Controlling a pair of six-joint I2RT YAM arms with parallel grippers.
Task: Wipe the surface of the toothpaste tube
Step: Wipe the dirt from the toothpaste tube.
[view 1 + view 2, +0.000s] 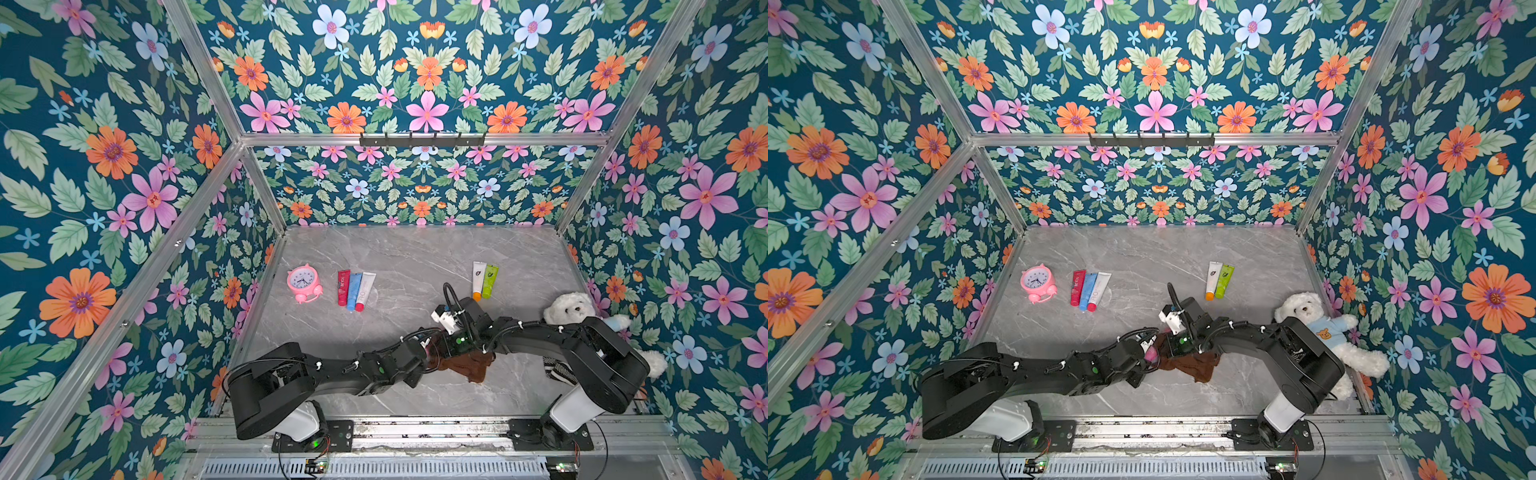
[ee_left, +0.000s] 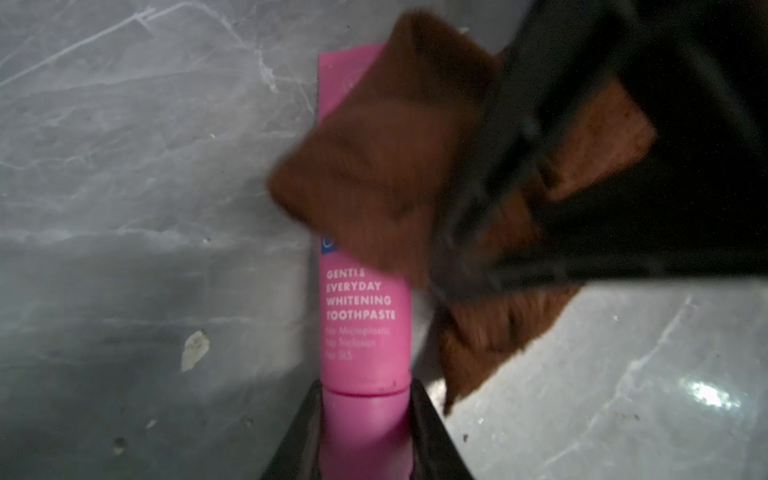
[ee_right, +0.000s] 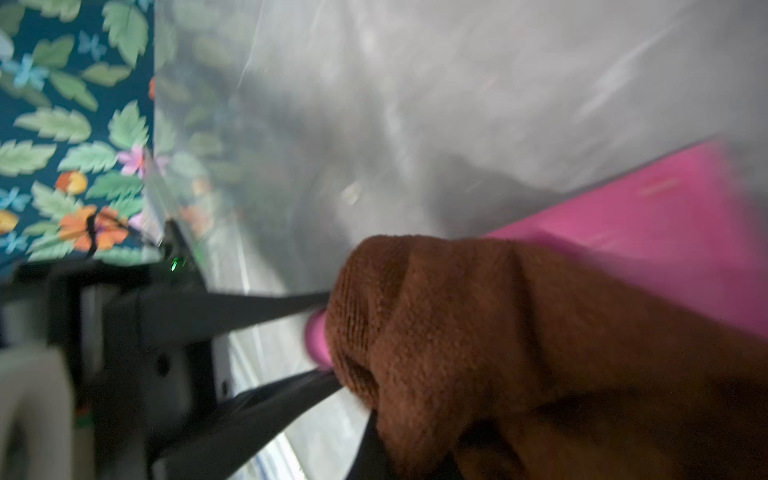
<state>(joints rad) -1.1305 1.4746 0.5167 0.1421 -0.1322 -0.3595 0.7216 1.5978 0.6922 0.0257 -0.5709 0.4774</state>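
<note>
Grasping the cap end of the pink plastic toothpaste tube [image 2: 361, 324], the left hand [image 2: 365, 386] holds it low near the middle of the grey marble desk's [image 1: 415, 257] front edge. The right hand [image 1: 453, 353], clenched on a brown terry cloth [image 2: 374, 158], presses it against the tube's crimped half.

Pink alarm clock [image 1: 304, 282] by left wall; white teddy bear [image 1: 571, 309] by right wall.

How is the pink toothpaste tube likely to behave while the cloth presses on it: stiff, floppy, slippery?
Likely bendy: the left gripper holds the pink toothpaste tube only at its cap end, so the flat far end may flex under the brown cloth. Its smooth plastic could slip or twist in that grip. It looks slim, so probably light.
</note>
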